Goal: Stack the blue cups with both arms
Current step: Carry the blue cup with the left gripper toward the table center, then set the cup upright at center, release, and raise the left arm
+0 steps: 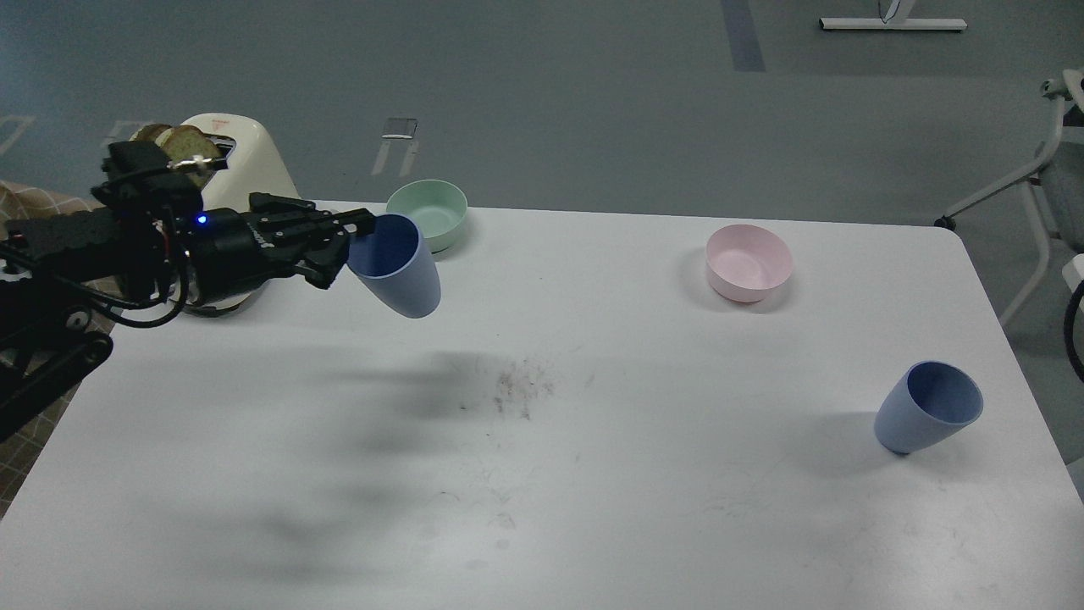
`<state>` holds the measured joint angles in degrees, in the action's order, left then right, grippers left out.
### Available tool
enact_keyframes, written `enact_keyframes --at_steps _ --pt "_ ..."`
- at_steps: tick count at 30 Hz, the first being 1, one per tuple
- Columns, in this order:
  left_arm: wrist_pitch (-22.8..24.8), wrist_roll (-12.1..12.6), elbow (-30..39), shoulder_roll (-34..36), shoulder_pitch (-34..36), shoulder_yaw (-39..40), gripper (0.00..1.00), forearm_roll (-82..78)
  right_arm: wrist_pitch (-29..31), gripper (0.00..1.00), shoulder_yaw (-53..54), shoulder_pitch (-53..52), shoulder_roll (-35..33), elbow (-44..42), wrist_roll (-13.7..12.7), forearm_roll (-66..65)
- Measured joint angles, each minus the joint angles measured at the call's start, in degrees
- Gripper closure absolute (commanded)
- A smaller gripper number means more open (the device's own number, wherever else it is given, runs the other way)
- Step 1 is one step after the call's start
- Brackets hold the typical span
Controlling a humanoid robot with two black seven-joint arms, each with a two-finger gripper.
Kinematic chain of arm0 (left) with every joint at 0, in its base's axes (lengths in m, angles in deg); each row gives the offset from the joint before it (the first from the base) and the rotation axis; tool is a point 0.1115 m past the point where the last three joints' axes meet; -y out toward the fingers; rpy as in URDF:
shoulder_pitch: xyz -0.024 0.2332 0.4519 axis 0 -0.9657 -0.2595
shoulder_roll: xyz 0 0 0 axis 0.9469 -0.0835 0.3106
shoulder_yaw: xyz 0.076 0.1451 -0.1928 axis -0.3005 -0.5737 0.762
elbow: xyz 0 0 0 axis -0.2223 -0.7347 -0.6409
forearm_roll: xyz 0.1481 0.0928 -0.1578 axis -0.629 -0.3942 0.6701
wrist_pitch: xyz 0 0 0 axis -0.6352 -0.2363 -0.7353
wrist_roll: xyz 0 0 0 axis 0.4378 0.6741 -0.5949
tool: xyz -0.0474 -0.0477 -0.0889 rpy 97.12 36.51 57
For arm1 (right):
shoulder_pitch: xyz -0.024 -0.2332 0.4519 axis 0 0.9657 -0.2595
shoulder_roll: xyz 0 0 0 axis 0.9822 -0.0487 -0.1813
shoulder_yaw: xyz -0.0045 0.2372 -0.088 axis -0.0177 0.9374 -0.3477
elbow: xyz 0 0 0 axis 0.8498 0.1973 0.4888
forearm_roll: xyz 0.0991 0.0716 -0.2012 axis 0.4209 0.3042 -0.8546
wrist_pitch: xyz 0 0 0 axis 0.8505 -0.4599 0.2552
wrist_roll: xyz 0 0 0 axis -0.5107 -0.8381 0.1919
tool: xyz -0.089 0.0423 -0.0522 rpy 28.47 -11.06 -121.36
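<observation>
My left gripper (349, 240) is shut on the rim of a dusty-blue cup (398, 267) and holds it well above the white table (593, 474), its shadow lying on the table below. The held cup tilts, mouth toward the arm, base down and to the right. The second blue cup (927, 407) stands on the table at the right, near the right edge. My right gripper is out of view.
A mint-green bowl (434, 210) sits at the back just behind the held cup. A pink bowl (749, 262) sits at the back right. A cream toaster (241, 165) with bread stands at the back left, partly behind my left arm. A smudge (518, 388) marks the table's middle.
</observation>
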<state>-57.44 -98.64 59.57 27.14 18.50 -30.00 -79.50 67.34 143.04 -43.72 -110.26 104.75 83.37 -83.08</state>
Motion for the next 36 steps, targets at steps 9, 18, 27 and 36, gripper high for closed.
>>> enact_keyframes --at_steps 9,18,27,36 --pt "0.6 2.9 -8.1 -12.6 11.6 -15.5 1.00 -0.5 0.0 0.00 3.0 5.5 -3.1 0.8 0.0 2.0" --pt "0.7 3.0 -16.8 -20.5 12.4 -19.9 1.00 -2.5 0.0 0.00 3.9 8.3 -3.4 3.0 0.0 2.2" --pt "0.6 3.2 -18.3 -24.3 11.9 -20.0 1.00 -2.8 0.0 0.00 3.9 8.8 -3.3 3.2 0.0 2.2" --pt "0.6 4.7 -18.2 -24.1 11.8 -19.7 0.20 -2.2 0.0 0.00 3.8 9.4 -3.3 3.2 0.0 2.1"
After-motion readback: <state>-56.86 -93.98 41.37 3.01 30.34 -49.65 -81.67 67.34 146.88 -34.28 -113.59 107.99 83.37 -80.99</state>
